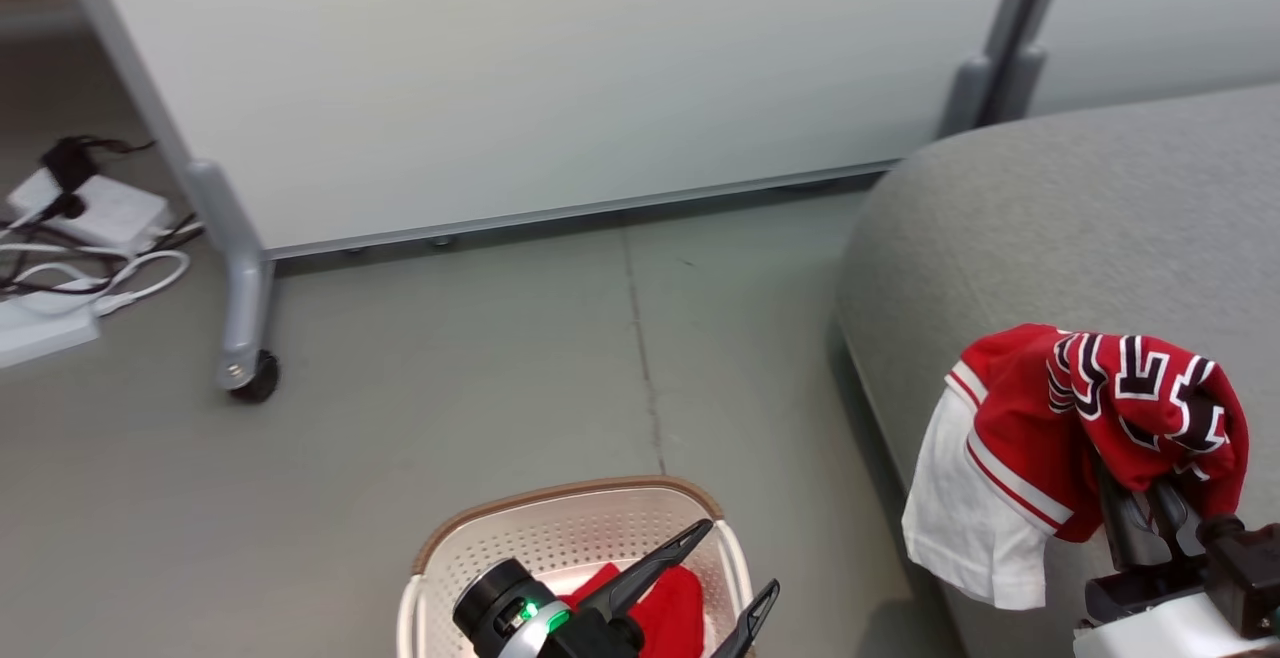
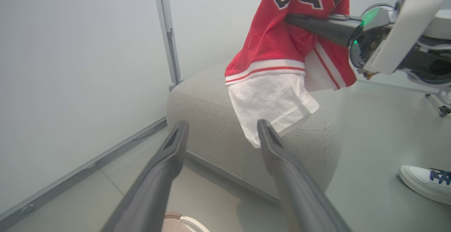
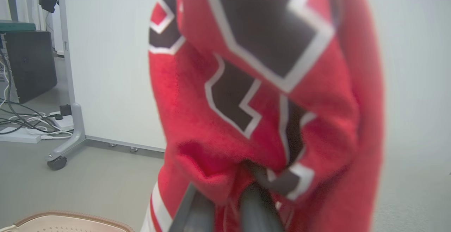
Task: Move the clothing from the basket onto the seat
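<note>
The right gripper (image 1: 1140,518) has its two long dark fingers pressed together, pinching a fold of the soft bright red garment with white stripe trim and black-and-white lettering (image 1: 1030,418). The garment drapes over the fingertips and hangs beside the rounded edge of the large grey fabric-upholstered sofa (image 1: 1080,198).

The left gripper (image 1: 738,558) has its fingers spread wide and holds nothing. Beneath it stands the oval cream-white perforated plastic basket (image 1: 560,528), containing a plain red garment (image 1: 670,608).
</note>
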{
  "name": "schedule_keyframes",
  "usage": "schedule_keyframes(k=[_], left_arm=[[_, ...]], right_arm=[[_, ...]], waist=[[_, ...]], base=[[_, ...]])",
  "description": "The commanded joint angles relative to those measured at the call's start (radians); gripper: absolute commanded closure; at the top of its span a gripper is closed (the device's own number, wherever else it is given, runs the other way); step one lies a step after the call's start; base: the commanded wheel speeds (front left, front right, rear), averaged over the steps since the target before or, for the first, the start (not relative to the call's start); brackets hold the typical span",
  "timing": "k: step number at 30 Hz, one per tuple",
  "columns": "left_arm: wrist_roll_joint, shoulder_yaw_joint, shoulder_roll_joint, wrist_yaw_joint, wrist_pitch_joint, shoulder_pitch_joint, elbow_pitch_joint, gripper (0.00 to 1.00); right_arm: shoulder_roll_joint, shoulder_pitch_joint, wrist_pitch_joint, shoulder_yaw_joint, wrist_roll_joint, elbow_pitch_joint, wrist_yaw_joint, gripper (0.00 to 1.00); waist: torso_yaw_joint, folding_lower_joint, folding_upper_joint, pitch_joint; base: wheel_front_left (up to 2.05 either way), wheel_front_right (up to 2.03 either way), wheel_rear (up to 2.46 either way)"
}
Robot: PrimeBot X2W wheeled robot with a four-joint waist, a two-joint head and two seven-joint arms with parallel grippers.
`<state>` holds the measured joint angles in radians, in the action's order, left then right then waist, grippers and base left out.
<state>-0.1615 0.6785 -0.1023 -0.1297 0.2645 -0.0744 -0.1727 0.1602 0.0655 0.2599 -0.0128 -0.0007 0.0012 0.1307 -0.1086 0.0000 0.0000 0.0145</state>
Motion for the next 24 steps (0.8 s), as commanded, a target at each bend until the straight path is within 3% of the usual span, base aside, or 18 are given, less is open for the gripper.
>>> schedule_keyframes(k=[1,13,18,24], left_arm=[[0.000,0.000,-0.001,0.000,0.001,-0.015,-0.001,0.00],[0.002,0.001,-0.001,0.000,0.001,-0.057,0.007,0.00],[0.000,0.009,-0.007,0.000,0.001,-0.080,0.007,0.00],[-0.002,0.016,-0.003,-0.001,0.001,-0.074,0.005,0.00]], right_arm=[[0.005,-0.015,0.005,-0.001,0.001,-0.006,0.000,1.00],[-0.003,-0.042,0.005,0.006,0.006,-0.009,0.000,1.00],[-0.022,-0.044,0.005,-0.008,0.013,-0.009,0.000,1.00],[-0.036,-0.034,0.005,-0.024,0.016,-0.005,0.000,1.00]], waist=[[-0.044,0.0000,0.0000,0.013],[-0.270,0.0000,0.0000,0.075],[-0.333,0.0000,0.0000,0.102],[-0.354,0.0000,0.0000,0.110]], base=[[0.00,0.00,0.00],[0.00,0.00,0.00],[0.00,0.00,0.00],[0.00,0.00,0.00]])
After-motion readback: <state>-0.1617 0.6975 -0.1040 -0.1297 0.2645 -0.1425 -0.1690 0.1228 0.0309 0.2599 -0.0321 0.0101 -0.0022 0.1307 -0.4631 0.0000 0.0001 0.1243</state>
